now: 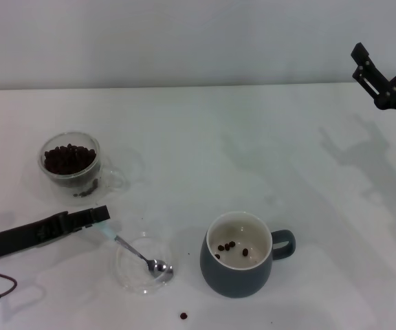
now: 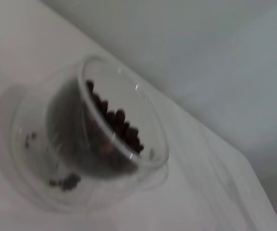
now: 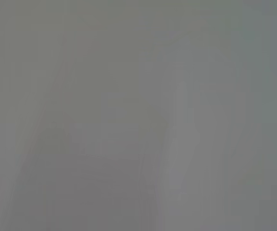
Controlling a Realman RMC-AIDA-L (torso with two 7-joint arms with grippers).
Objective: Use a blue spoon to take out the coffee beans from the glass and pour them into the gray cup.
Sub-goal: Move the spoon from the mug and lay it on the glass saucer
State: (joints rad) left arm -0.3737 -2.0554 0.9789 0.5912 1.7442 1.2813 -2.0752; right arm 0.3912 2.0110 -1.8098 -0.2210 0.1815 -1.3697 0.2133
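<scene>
The glass (image 1: 71, 162), heaped with coffee beans (image 1: 69, 157), stands at the left of the white table; the left wrist view shows the glass (image 2: 95, 144) and its coffee beans (image 2: 117, 121) close up. At the lower left, my left gripper (image 1: 100, 216) is opening at the pale handle of the blue spoon (image 1: 130, 249). The spoon's metal bowl rests in a flat clear dish (image 1: 130, 276). The gray cup (image 1: 243, 260) stands right of the dish with about five beans inside. My right gripper (image 1: 383, 47) hangs open at the upper right, far from everything.
One loose bean (image 1: 183, 315) lies on the table in front of the dish and cup. A few stray beans sit by the glass's base (image 1: 86, 191). The right wrist view is a plain grey blur.
</scene>
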